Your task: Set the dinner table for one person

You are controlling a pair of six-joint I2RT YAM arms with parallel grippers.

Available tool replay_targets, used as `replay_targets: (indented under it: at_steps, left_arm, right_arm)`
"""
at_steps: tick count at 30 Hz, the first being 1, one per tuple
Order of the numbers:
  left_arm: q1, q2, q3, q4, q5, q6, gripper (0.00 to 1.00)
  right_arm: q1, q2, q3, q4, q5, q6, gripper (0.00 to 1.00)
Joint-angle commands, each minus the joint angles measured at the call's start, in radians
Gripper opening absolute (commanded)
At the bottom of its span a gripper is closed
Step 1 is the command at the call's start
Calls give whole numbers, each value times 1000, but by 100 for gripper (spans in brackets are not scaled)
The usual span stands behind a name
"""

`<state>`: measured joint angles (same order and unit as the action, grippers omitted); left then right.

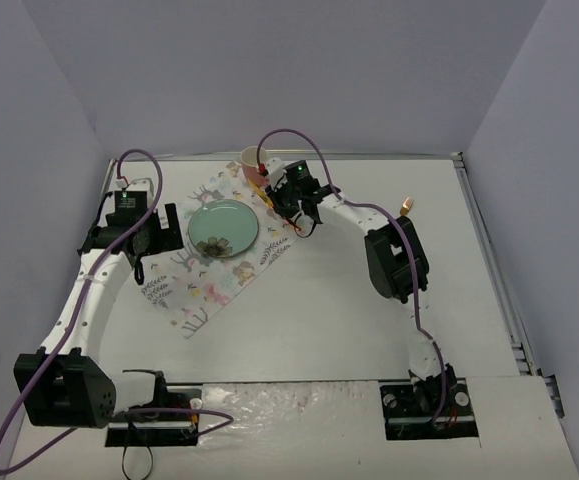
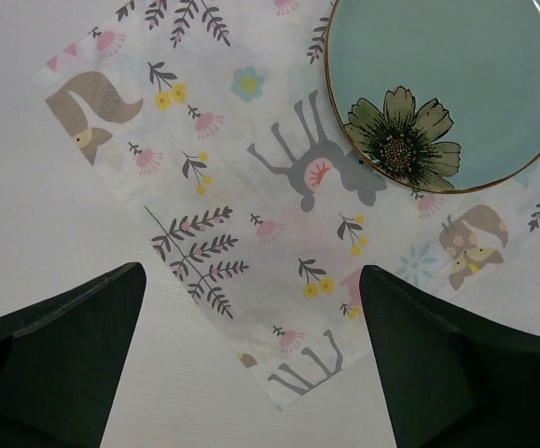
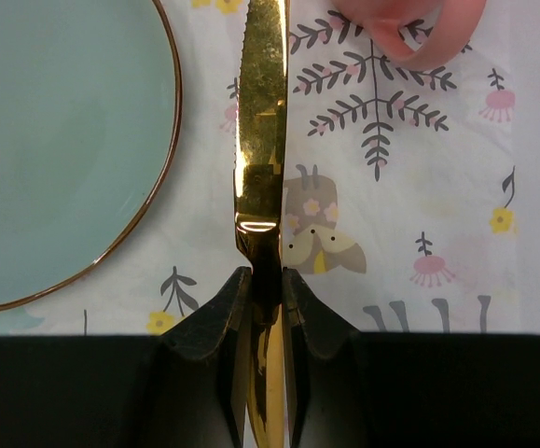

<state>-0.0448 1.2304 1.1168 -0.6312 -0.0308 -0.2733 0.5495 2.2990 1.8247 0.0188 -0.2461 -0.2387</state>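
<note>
The white dinner table (image 1: 319, 320) carries a patterned placemat (image 1: 209, 285) with a teal flowered plate (image 1: 224, 228) on it. My right gripper (image 1: 287, 200) is shut on a gold knife (image 3: 262, 112) by its handle. In the right wrist view the gripper (image 3: 267, 275) holds the blade low over the placemat (image 3: 409, 187), just right of the plate (image 3: 55, 140). My left gripper (image 1: 154, 228) is open and empty. In the left wrist view it (image 2: 253, 273) hovers over the placemat's (image 2: 251, 187) near corner, with the plate (image 2: 456, 75) ahead on the right.
A pink cup (image 1: 252, 157) stands at the placemat's far corner; its handle shows in the right wrist view (image 3: 419, 28). A small copper-coloured item (image 1: 406, 206) lies on the table to the right. Grey walls enclose the table on three sides.
</note>
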Motion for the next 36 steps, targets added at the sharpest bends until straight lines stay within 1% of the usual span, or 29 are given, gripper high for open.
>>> replay_targets:
  at_steps: [1, 16, 29, 36]
  left_arm:
    - [-4, -6, 32, 18, -17, 9, 97]
    - [-4, -5, 32, 18, -15, 9, 97]
    - [-4, -6, 31, 18, -16, 9, 97]
    - [-5, -8, 31, 16, -18, 9, 97]
  right_arm:
    - [-3, 7, 68, 35, 12, -7, 0]
    - [-21, 28, 68, 9, 56, -42, 0]
    - [-36, 41, 82, 7, 52, -47, 0]
    - [-21, 37, 105, 5, 48, -56, 0]
